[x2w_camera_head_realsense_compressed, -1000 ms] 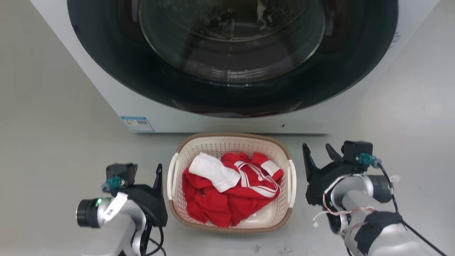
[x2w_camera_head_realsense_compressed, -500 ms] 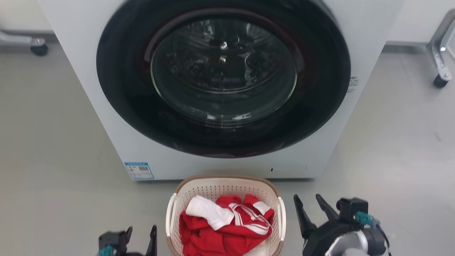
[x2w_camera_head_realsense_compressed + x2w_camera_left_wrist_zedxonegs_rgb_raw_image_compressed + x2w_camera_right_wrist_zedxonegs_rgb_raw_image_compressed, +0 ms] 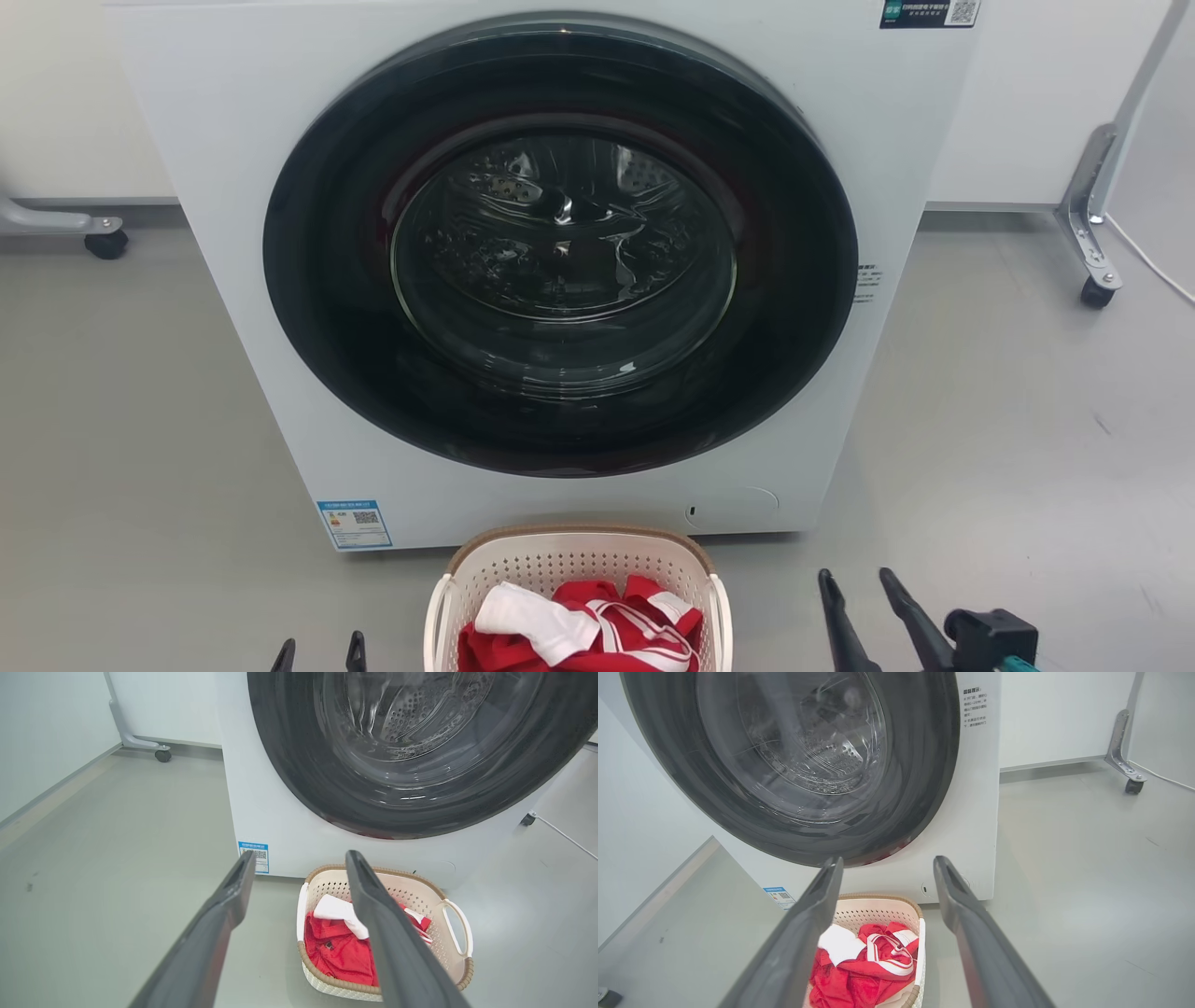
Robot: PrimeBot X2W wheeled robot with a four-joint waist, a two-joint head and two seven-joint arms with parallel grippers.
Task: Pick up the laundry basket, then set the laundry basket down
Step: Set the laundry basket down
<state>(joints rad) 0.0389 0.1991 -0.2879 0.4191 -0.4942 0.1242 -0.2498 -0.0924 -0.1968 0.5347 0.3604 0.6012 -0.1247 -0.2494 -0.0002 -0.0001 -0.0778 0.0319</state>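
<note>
Laundry basket (image 3: 569,563), one, stands on the grey floor (image 3: 980,420) just in front of the washing machine (image 3: 233,233), below the middle of its single round dark door (image 3: 560,280). It has two white loop handles, one on each side, and holds one red garment with white stripes (image 3: 644,595) and one white cloth (image 3: 523,618).

Far left of the washing machine, one black wheel (image 3: 105,245) sits under a metal leg by the wall. The left gripper (image 3: 319,653) comes next, in front of the machine and just left of the basket; its two fingers are spread apart with nothing between them, and they do not touch the basket. One blue sticker (image 3: 355,525) marks the machine's lower left corner.

Right of the basket, the right gripper (image 3: 856,581) also has its two fingers apart and empty, clear of the handle. Far right of the machine stands a second black wheel (image 3: 1095,294), with one pale cable (image 3: 1148,266) beside it.
</note>
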